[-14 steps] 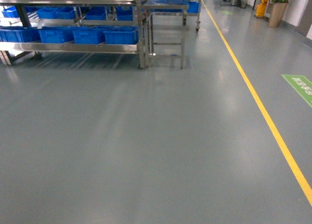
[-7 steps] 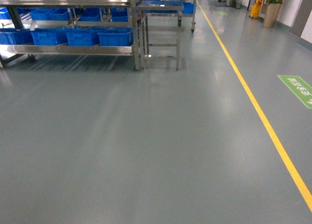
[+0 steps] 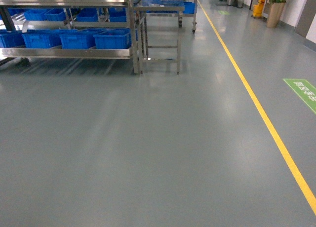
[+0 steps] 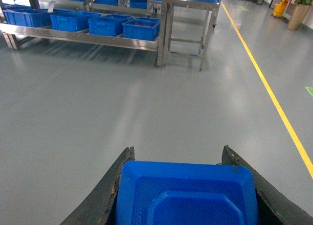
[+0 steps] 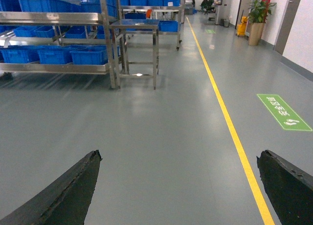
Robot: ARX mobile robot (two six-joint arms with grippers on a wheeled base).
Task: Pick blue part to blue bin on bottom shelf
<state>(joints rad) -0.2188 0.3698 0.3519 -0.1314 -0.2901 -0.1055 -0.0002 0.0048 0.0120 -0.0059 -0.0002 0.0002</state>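
Observation:
In the left wrist view the blue part [image 4: 186, 195] fills the gap between the dark fingers; only its blue moulded face with a stepped recess shows. My left gripper [image 4: 178, 148] is shut on it, above bare floor. My right gripper [image 5: 178, 154] is open, with nothing but floor between its fingers. The bottom shelf [image 3: 69, 53] of a steel rack is far ahead at the upper left, and a row of blue bins [image 3: 112, 38] stands on it. The same bins [image 4: 141, 28] show in the left wrist view. Neither gripper appears in the head view.
A small steel table [image 3: 159, 9] stands right of the rack. A yellow floor line [image 3: 256, 106] runs along the right side, with a green floor sign [image 3: 303, 91] beyond it and a potted plant [image 3: 274, 10] at the far right. Grey floor lies between me and the rack.
In the head view the rack and steel table have slid a little to the left and the green floor sign slightly lower.

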